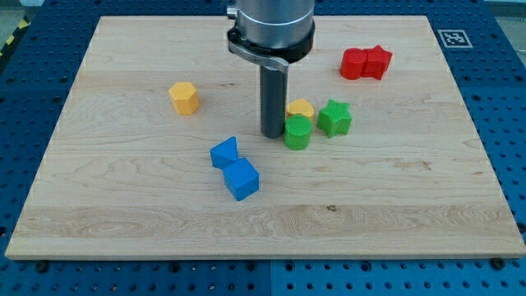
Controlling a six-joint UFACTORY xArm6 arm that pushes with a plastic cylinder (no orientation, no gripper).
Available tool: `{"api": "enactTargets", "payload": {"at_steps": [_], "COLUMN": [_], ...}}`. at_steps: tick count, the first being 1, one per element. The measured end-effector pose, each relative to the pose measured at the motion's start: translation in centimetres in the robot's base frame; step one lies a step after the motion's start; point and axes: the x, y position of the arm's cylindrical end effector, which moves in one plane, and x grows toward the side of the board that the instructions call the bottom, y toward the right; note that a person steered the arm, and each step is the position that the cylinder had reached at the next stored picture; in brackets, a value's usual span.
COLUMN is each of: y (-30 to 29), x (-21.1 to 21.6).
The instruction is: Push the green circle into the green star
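Pale wood grain runs across the board [148, 222], a light plank set on a blue perforated bench [505, 164]. Nearest the bottom edge, two ribbed blue blocks sit touching, a cube [242, 179] below and a smaller angular piece [223, 153] just above it. Around the centre, the green circle [297, 131], a short ridged cylinder, stands right against my tip [272, 135], on the tip's right side as the view shows it. The tip is the blunt end of a plain dark rod with no jaws to spread or close, and it rests on the wood. Just to the right of the circle, the green star [334, 117] stands very close, with a thin gap that may or may not be closed. A yellow block [300, 108] peeks out behind the circle. Toward the left edge lies a yellow hexagonal block [185, 97]. Near the top right corner, two red blocks [366, 62] press together.
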Motion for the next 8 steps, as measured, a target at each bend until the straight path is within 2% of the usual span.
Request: {"api": "enactTargets", "payload": {"at_steps": [4, 8], "y": [4.5, 9.6], "x": [4.6, 4.3]}}
